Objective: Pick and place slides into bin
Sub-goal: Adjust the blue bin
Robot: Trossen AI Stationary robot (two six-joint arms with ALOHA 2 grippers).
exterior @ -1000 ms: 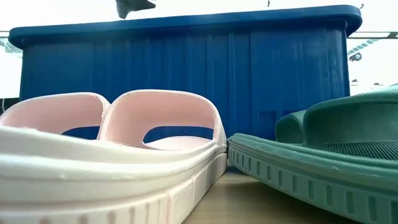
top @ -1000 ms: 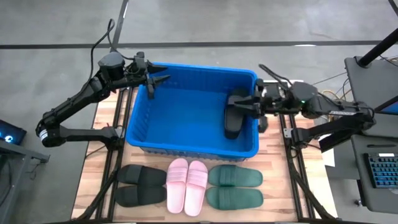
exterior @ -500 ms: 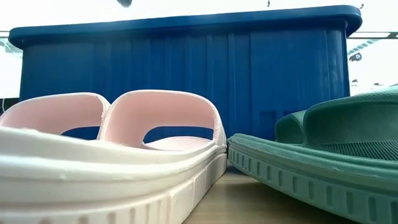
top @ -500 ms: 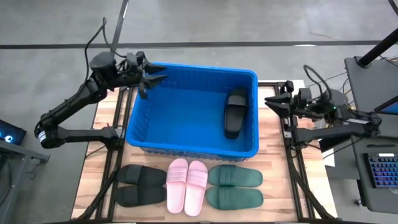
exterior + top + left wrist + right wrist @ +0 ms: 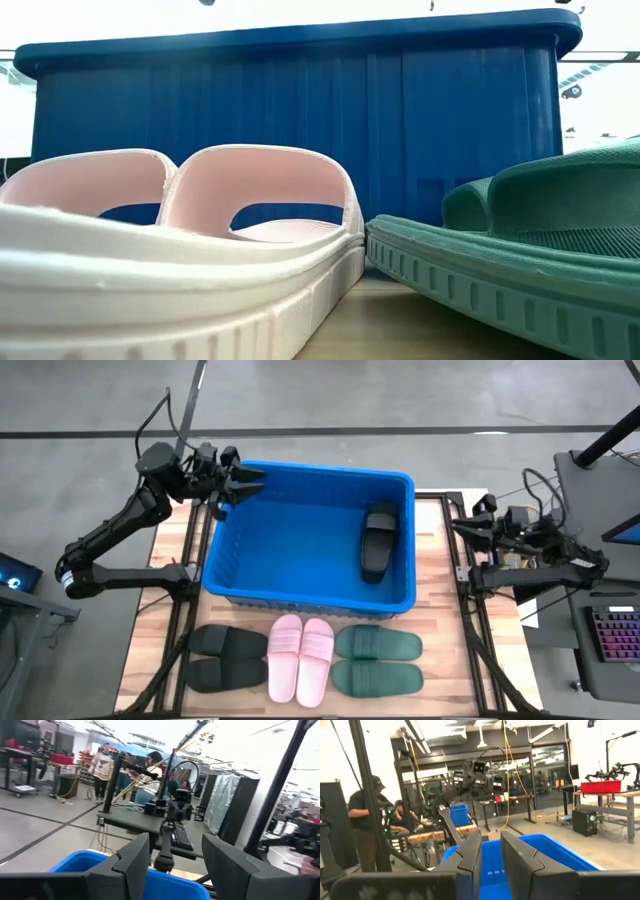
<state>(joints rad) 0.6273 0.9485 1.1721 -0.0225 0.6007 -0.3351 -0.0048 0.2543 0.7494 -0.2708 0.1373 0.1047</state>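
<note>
The blue bin (image 5: pixel 310 468) stands mid-table. A black slide (image 5: pixel 378 542) lies on its floor along the right wall. In front of the bin three pairs rest sole-down in a row: black slides (image 5: pixel 225 657), pink slides (image 5: pixel 302 658) and green slides (image 5: pixel 378 660). My left gripper (image 5: pixel 245 488) hovers open over the bin's far left corner, with nothing between its fingers (image 5: pixel 135 855). My right gripper (image 5: pixel 458 525) hangs beyond the bin's right wall, over the table's right part. It holds nothing and shows only a narrow gap in the right wrist view (image 5: pixel 491 837).
The low view looks past the pink slides (image 5: pixel 200 230) and green slides (image 5: pixel 530 240) at the bin's near wall (image 5: pixel 300 100). Bare wood shows left and right of the bin. A desk with a keyboard (image 5: pixel 610 635) stands off the table's right edge. People stand in the room behind.
My right gripper has drawn back from over the black slide inside the bin, across the right wall toward the table's right edge, sinking a little. The slide stays on the bin floor. My left gripper has rolled and tipped at the bin's far left corner, rising slightly.
</note>
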